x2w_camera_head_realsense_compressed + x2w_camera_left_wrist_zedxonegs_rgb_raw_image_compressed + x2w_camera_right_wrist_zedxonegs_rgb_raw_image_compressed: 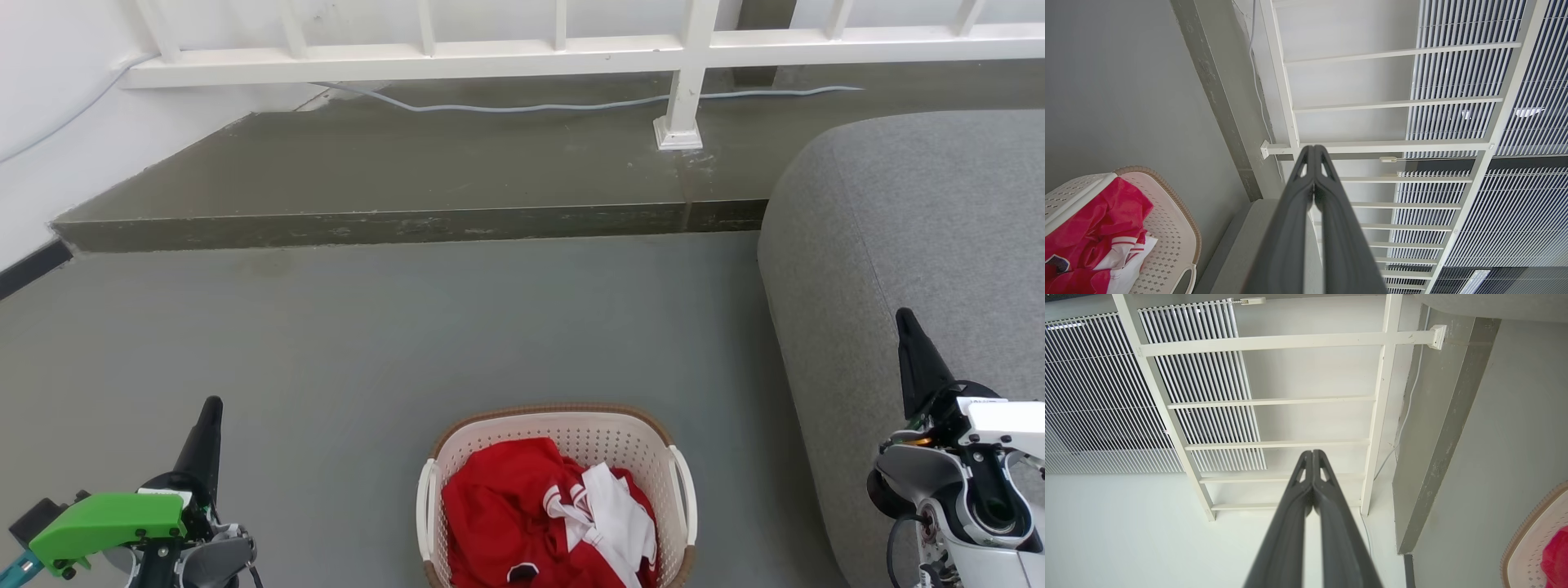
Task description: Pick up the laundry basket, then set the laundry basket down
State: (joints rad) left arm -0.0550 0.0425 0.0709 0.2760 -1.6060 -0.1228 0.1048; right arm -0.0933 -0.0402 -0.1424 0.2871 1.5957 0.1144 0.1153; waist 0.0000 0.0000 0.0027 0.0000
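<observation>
The laundry basket (571,433) stood on the grey floor (367,327) at the bottom middle of the head view, between the two grippers and touched by neither; the left gripper (211,408) hung well to its left, both dark fingers pressed together to a single point, holding nothing; the right gripper (904,320) hung well to its right, likewise closed and empty, seen against a grey upholstered seat (914,212); each wrist view showed its fingers meeting at the tips. A white handle (684,498) curved along each side of the basket below the brown rim; inside lay a red garment (498,506) and a white cloth with red stripes (620,510); a dark badge on the red fabric was too small to read. Beyond, a raised concrete step (408,163) carried a white railing (408,61) and a pale cable (531,106).
</observation>
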